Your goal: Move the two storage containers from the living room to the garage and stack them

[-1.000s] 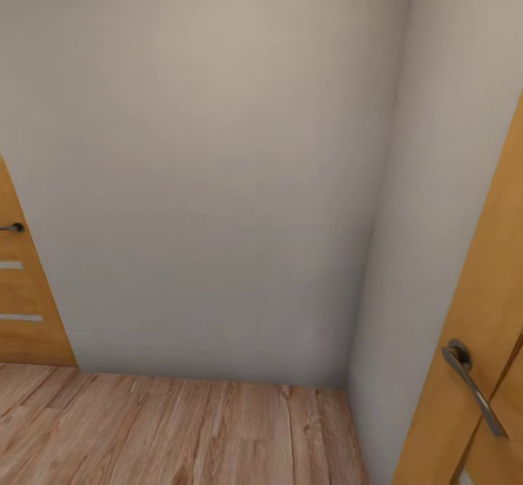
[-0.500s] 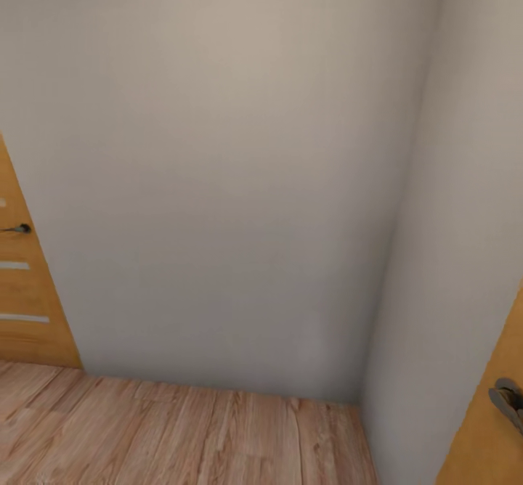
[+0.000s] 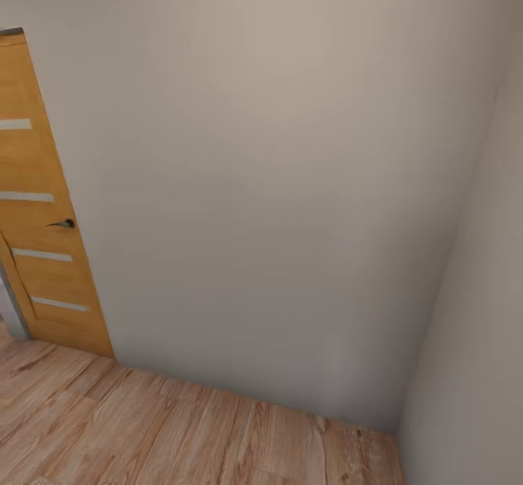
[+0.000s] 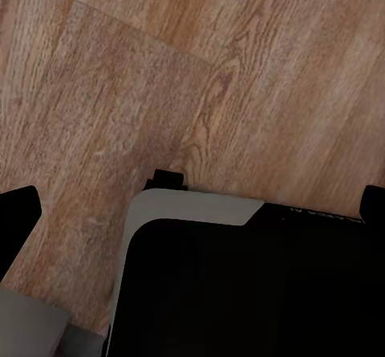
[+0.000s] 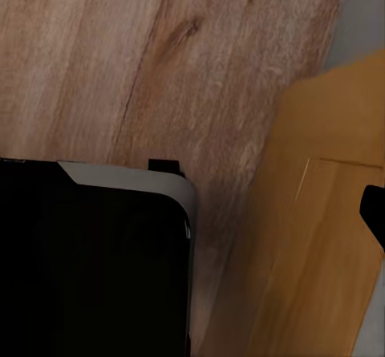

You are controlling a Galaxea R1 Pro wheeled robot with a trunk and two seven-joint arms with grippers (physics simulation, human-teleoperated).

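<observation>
Where plank floor (image 3: 181, 434) ends, wall (image 3: 276, 180) rises.

I'm in a home interior, a hallway corner by the look. Plain pale wall (image 3: 276, 180) meets a side wall (image 3: 479, 340). Light wood-plank floor (image 3: 145, 434) below. 1 wooden door (image 3: 43, 238) with 4 pale strips and a dark lever handle (image 3: 64, 223) at left.

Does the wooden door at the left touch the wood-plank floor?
Cannot tell. In the head view the wooden door reaches down to the wood-plank floor, but whether a thin gap lies under its lower edge is not plain.
</observation>
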